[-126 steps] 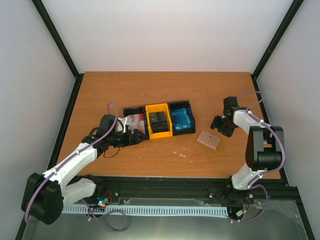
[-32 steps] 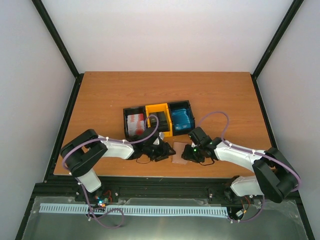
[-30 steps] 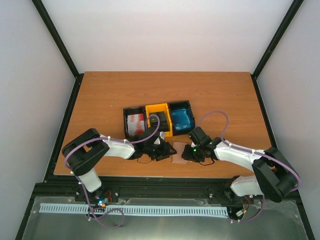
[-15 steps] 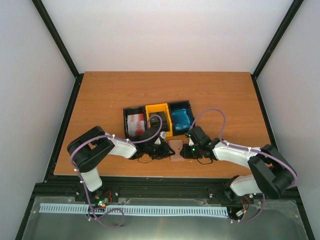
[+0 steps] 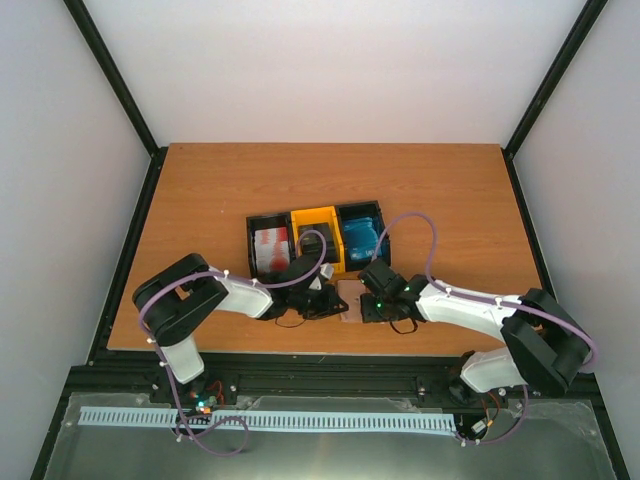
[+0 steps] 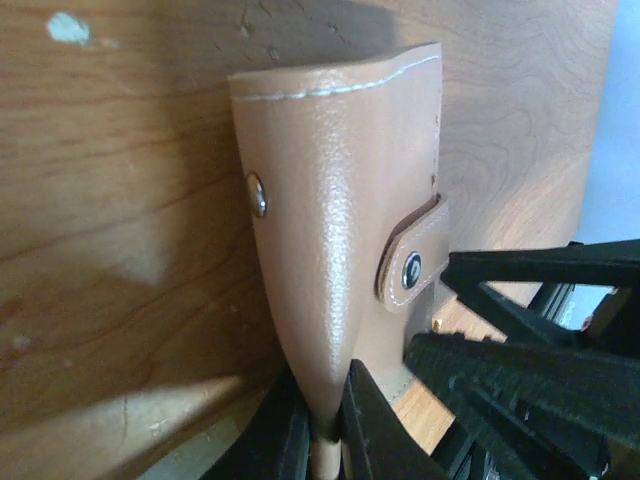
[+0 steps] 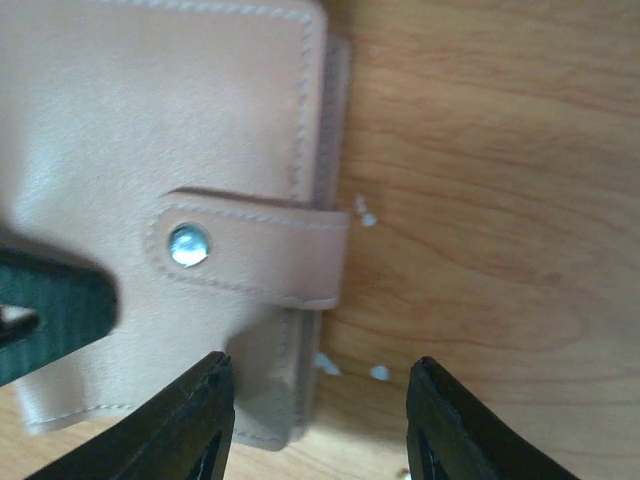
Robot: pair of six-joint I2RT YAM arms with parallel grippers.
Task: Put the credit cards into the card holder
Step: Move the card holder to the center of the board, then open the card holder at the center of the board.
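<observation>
The pinkish-tan card holder (image 5: 350, 297) lies closed near the table's front edge, between both grippers. In the left wrist view the card holder (image 6: 335, 200) runs down into my left gripper (image 6: 326, 440), which is shut on its near edge. My right gripper (image 7: 315, 420) is open, its fingers either side of the card holder's (image 7: 150, 120) strap edge, with the snap strap (image 7: 250, 255) lying just ahead of them. Packs sit in the bins: red-and-white (image 5: 271, 243), dark (image 5: 318, 240) and blue (image 5: 360, 237).
Three joined bins stand just behind the grippers: a black one (image 5: 251, 240) on the left, a yellow one (image 5: 300, 215) in the middle and a black one (image 5: 384, 240) on the right. The table's front edge (image 5: 330, 350) is close below the holder.
My left gripper has closed onto the card holder's edge. The right gripper has partly closed and slid left over the holder's strap side.
</observation>
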